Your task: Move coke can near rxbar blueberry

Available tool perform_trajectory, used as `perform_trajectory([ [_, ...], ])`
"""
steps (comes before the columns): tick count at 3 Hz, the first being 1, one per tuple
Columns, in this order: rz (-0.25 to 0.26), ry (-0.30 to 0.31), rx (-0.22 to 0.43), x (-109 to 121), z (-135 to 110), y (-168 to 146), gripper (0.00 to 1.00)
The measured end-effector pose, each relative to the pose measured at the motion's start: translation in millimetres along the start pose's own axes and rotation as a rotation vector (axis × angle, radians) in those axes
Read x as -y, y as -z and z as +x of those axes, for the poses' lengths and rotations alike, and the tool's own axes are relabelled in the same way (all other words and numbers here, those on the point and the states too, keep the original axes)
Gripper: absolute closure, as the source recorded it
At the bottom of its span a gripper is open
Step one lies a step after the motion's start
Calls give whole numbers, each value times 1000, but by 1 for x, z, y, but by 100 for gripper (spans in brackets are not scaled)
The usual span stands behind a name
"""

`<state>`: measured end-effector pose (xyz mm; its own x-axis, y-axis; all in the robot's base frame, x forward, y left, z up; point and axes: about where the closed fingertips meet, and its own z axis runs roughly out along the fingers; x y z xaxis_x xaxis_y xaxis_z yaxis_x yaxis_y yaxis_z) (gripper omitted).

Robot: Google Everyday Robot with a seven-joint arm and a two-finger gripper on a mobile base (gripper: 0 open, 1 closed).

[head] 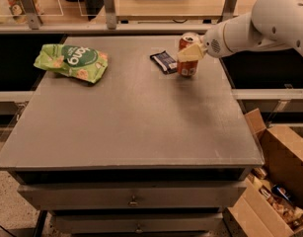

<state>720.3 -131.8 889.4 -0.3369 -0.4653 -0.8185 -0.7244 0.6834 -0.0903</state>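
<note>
The coke can [187, 67], red-orange with a silver top, stands upright at the far right of the grey table [131, 127]. My gripper [190, 52] reaches in from the right and is opening around the coke can at its upper half. The can's base is at the table surface, or just above it. The rxbar blueberry [164, 61], a small dark navy bar with a white patch, lies flat just left of the can, almost touching it.
A crinkled green chip bag [72, 61] lies at the far left of the table. Open cardboard boxes [274, 181] with clutter stand on the floor to the right. A shelf with posts runs behind the table.
</note>
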Motion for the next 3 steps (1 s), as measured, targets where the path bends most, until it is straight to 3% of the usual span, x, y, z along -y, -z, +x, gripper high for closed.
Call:
perform_trajectory([
  [2, -11, 18, -6, -2, 15, 4, 13],
  [3, -13, 40, -9, -3, 14, 9, 0],
])
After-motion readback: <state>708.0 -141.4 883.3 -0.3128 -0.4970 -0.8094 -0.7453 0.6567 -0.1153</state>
